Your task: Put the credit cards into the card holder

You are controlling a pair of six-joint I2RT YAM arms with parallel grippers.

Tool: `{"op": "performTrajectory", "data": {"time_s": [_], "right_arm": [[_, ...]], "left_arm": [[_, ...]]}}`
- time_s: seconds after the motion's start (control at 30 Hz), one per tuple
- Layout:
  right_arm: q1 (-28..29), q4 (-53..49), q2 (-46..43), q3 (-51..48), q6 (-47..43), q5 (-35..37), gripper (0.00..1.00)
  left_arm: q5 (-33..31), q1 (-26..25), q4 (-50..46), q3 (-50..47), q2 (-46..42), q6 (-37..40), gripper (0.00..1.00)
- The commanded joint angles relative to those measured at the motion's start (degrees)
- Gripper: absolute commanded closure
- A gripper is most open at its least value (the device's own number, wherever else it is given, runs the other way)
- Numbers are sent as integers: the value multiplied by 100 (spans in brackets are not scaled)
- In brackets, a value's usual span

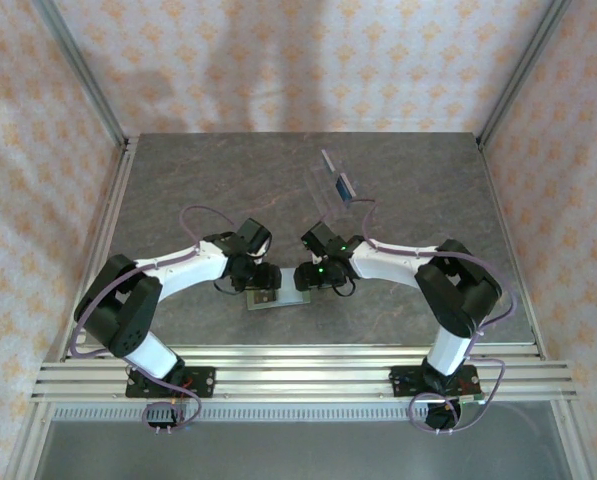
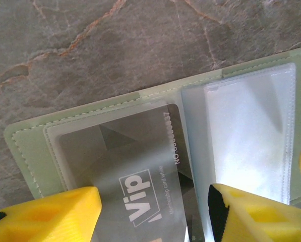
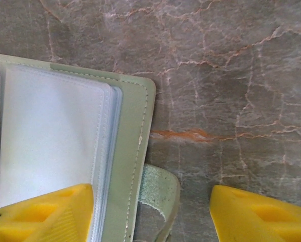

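One card holder (image 1: 275, 298) lies open and flat on the bench (image 1: 178, 200), close to the front edge and midway between the two arm bases. Its sage-green cover faces down and the pale inner pockets (image 2: 251, 136) face up. The left-hand pocket contains one grey credit card (image 2: 135, 166) printed "Vip". The left end of this card sits under the pocket film, and the right end projects toward the holder's middle fold. A snap tab (image 3: 160, 196) extends from the right edge of the cover onto the bench.

Left end effector: jaws wide, with one yellow finger (image 2: 49, 214) at each side of the card. A gap shows between the card edge and the other finger, so the card is not clamped.

Right end effector (image 3: 150, 201): jaws wide, nothing gripped. One finger (image 3: 39, 214) is above the pale pocket stack and the other is above bare bench, with the snap tab between them.

Farther back and right of centre, a clear stand (image 1: 323, 190) is upright on the bench, well apart from the card holder. It contains a bluish card (image 1: 345, 187). In the top view, the right wrist lies between the stand and the card holder.
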Motion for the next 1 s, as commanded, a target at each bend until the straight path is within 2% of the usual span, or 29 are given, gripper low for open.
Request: {"op": "performTrajectory", "data": {"time_s": [0.0, 0.27, 0.57, 0.8, 0.9, 0.97], "right_arm": [[52, -21, 269, -63, -149, 104, 40], [64, -22, 446, 0, -195, 83, 43], [69, 2, 401, 30, -183, -15, 44], [73, 32, 241, 145, -270, -219, 33], [116, 50, 251, 161, -331, -279, 30], [135, 98, 294, 143, -375, -376, 22]], "left_arm": [[-600, -42, -511, -53, -98, 138, 37], [-806, -326, -461, 24, -61, 47, 38], [-1212, -354, -279, -200, -1091, -151, 37], [-1329, -393, -14, -531, -937, -155, 35], [-1103, -380, 408, -783, -809, -98, 29], [-1116, -380, 398, -770, -760, 15, 25]]}}
